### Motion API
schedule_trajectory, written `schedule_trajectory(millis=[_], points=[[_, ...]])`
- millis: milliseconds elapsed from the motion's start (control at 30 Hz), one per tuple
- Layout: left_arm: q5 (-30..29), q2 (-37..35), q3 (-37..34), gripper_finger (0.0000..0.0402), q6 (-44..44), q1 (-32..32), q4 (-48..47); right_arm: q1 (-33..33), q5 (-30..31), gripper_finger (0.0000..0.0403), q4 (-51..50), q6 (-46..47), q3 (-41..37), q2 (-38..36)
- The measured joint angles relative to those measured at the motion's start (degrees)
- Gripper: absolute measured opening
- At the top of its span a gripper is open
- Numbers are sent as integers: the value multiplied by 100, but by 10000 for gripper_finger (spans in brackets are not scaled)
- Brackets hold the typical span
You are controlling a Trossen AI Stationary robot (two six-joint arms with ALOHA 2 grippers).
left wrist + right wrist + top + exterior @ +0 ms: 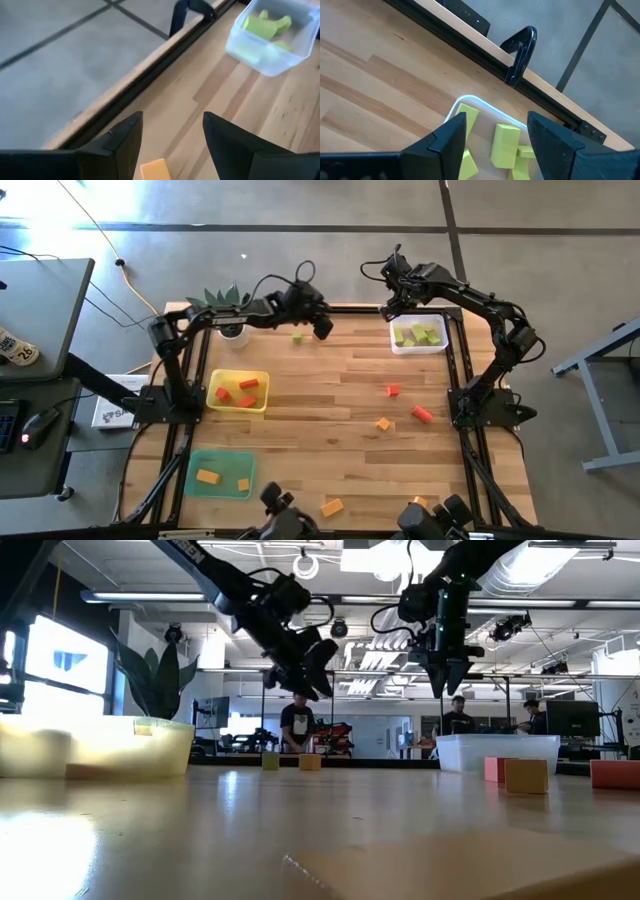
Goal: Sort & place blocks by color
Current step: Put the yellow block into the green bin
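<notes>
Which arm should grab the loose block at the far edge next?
Left. The left gripper, open, hangs right by that block; the right gripper, also open, is over the clear tray, farther off.

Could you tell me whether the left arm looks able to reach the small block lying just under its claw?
Probably yes: the left claw is open above the orange block, with bare tabletop around it.

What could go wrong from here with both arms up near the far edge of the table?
1. The left tool hangs open over an orange block lying close to the table's far rail; a slanted descent might nudge it against the rail rather than grip it.
2. The right tool, open and empty, hangs over the clear tray of green blocks; dipping lower could bump its rim and shift it.
</notes>
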Motion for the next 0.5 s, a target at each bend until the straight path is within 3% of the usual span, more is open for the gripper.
schedule_trajectory(millis=[500], points=[[-101,832,18,197,-720,-57,-250,0,-9,197,2,45,0,0]])
